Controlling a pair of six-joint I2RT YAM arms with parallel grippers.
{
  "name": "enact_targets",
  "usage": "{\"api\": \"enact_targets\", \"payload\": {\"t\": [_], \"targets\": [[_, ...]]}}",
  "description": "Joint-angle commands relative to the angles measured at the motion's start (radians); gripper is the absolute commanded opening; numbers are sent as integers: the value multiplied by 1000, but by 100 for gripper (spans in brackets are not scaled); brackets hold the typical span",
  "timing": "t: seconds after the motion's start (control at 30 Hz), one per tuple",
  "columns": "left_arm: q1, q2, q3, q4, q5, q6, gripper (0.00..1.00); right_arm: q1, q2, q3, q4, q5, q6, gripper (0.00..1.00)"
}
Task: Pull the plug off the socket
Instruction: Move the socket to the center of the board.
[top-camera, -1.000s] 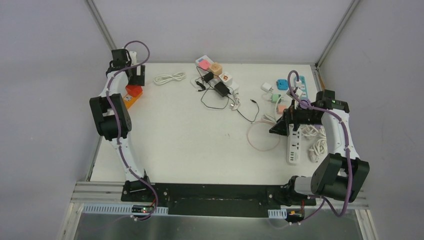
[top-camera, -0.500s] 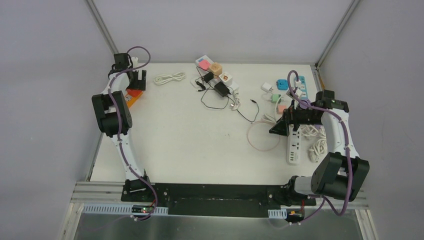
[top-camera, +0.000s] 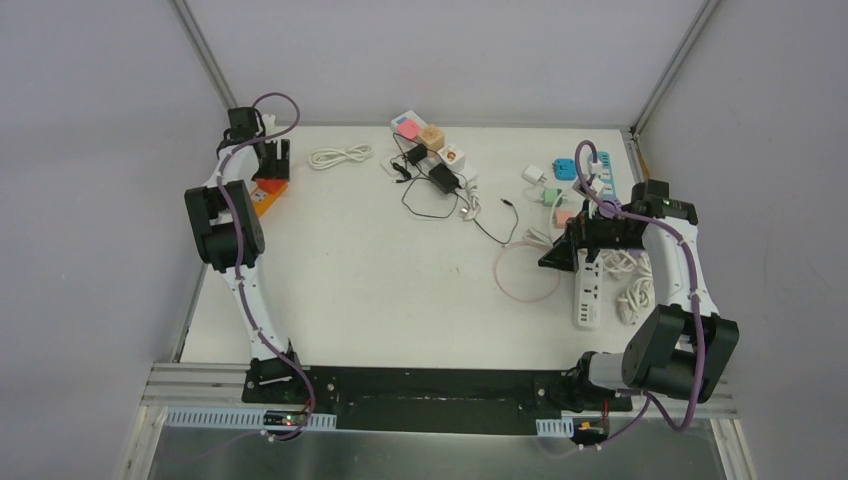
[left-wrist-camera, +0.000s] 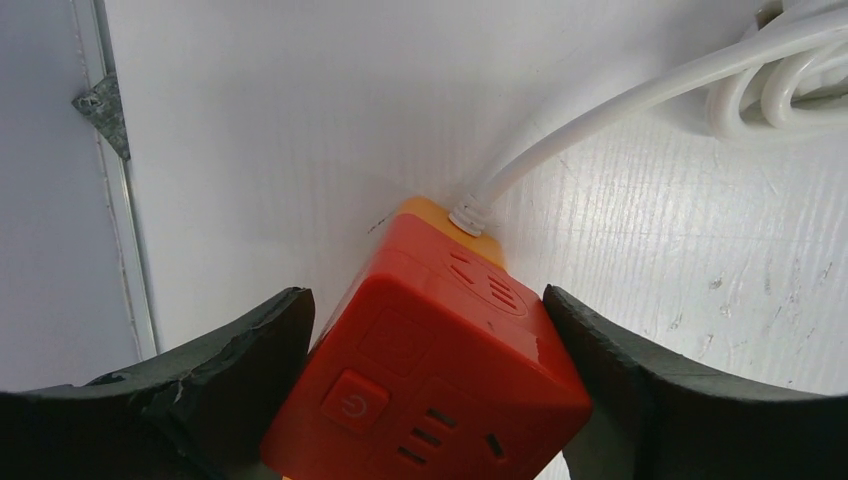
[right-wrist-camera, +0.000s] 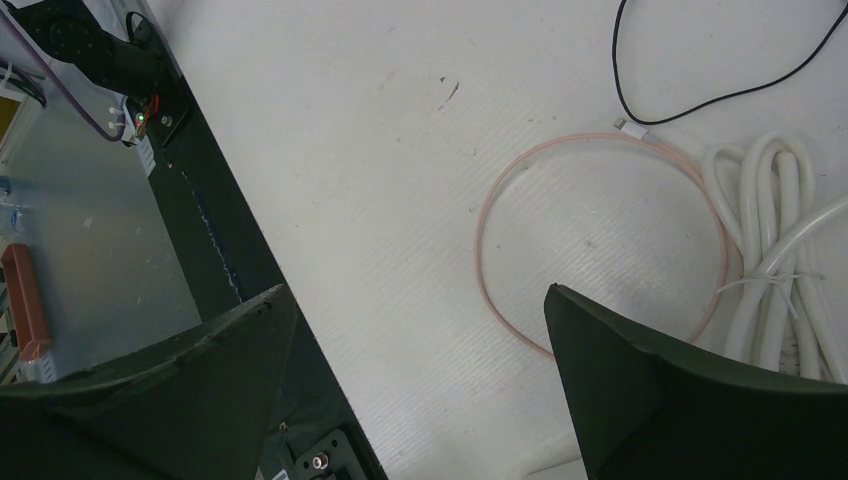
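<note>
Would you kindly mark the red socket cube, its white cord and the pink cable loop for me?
red socket cube (left-wrist-camera: 445, 350), left wrist view, middle of its upper red face
white cord (left-wrist-camera: 600, 112), left wrist view, straight run leaving the cube
pink cable loop (right-wrist-camera: 479, 240), right wrist view, left arc

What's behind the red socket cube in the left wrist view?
A white cable leaves the far orange edge of the red socket cube toward a coil. The cube hides its far face.
</note>
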Motion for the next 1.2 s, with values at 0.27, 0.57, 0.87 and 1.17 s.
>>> {"api": "enact_targets", "payload": {"t": [0.27, 0.57, 0.87, 1.17], "targets": [[-35, -245, -210, 52, 74, -212, 8, 28, -50, 42, 5, -43, -11, 100], [-192, -494, -455, 57, 21, -411, 0, 77, -42, 38, 65, -52, 85, 100], [-572, -761, -752, 212, -104, -625, 0, 158, -47, 19, 150, -7, 184, 100], [-965, -779, -845, 416, -269, -842, 0, 215, -78, 2, 186, 31, 202, 100]]}}
